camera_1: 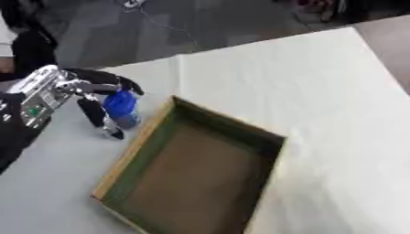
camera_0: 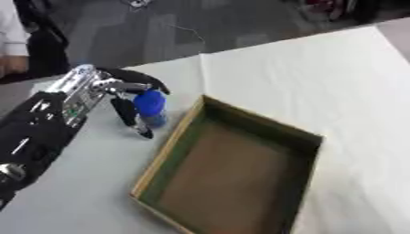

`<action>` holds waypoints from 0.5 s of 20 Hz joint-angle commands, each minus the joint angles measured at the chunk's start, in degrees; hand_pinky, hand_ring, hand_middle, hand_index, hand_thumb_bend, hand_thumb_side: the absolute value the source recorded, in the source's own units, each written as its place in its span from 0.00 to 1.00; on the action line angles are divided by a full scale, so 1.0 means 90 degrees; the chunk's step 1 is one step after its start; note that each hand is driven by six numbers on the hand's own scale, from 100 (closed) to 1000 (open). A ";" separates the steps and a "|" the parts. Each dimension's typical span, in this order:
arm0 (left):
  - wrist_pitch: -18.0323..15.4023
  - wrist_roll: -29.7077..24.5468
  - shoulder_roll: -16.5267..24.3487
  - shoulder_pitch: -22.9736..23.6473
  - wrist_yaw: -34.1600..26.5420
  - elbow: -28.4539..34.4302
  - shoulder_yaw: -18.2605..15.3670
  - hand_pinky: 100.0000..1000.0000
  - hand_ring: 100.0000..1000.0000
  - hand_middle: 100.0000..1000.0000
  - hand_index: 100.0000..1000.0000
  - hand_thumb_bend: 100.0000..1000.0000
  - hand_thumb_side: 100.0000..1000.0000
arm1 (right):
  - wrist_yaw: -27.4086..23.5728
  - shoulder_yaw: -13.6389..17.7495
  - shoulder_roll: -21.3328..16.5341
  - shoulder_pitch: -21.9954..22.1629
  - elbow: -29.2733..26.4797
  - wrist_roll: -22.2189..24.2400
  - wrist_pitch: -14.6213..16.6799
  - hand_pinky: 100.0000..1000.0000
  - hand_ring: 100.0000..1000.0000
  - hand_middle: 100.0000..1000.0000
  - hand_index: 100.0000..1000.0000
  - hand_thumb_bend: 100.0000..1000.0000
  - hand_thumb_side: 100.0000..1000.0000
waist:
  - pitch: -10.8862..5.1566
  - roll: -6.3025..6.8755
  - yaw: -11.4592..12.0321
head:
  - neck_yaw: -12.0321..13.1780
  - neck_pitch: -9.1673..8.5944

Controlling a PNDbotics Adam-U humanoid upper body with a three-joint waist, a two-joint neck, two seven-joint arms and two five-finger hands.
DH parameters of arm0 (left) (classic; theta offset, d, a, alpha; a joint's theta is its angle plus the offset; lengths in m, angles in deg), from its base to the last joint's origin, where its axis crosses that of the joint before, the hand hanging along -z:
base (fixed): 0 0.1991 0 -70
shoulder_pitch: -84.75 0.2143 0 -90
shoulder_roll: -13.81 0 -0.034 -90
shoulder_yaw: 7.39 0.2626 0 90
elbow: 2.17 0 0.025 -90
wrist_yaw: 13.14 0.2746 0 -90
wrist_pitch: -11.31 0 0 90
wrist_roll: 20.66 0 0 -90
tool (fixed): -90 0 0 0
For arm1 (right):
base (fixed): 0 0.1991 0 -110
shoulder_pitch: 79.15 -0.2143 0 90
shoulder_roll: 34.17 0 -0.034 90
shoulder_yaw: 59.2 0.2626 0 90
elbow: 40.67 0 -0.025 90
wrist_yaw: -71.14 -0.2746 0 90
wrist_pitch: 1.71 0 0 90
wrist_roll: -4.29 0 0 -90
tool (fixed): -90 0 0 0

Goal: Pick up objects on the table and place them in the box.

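Note:
A small clear bottle with a blue cap (camera_0: 151,109) stands upright on the white table, just left of the box's far left corner. My left hand (camera_0: 118,88) reaches in from the left, its fingers arched over the cap and its thumb hanging down beside the bottle. I cannot see whether the fingers press on the bottle. The open cardboard box (camera_0: 165,152) lies askew in the middle of the table; its brown floor holds nothing. My right hand shows in neither view.
White cloth (camera_0: 320,77) covers the table to the right of the box and behind it. The table's far edge runs diagonally, with dark floor beyond it. A person's sleeve and hand (camera_0: 11,59) show at the far left edge, away from the objects.

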 commanded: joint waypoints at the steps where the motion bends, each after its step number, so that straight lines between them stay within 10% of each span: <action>1: 0.0032 0.0008 0.0148 -0.0011 0.0125 -0.0053 -0.0036 0.69 0.82 0.96 0.97 0.61 0.25 | 0.0089 -0.0014 -0.0036 -0.0081 -0.0097 0.1459 0.1439 0.00 0.36 0.38 0.30 0.00 0.82 | -0.0049 -0.0049 -0.0007 | 0.0053 -0.0094; 10: 0.0099 0.0429 0.0130 0.0037 0.0137 -0.0066 -0.0068 0.47 0.64 0.83 0.81 0.40 0.27 | 0.0196 -0.0072 -0.0013 -0.0081 -0.0097 0.1455 0.1478 0.00 0.36 0.38 0.30 0.00 0.82 | -0.0016 -0.0063 0.0002 | 0.0060 -0.0097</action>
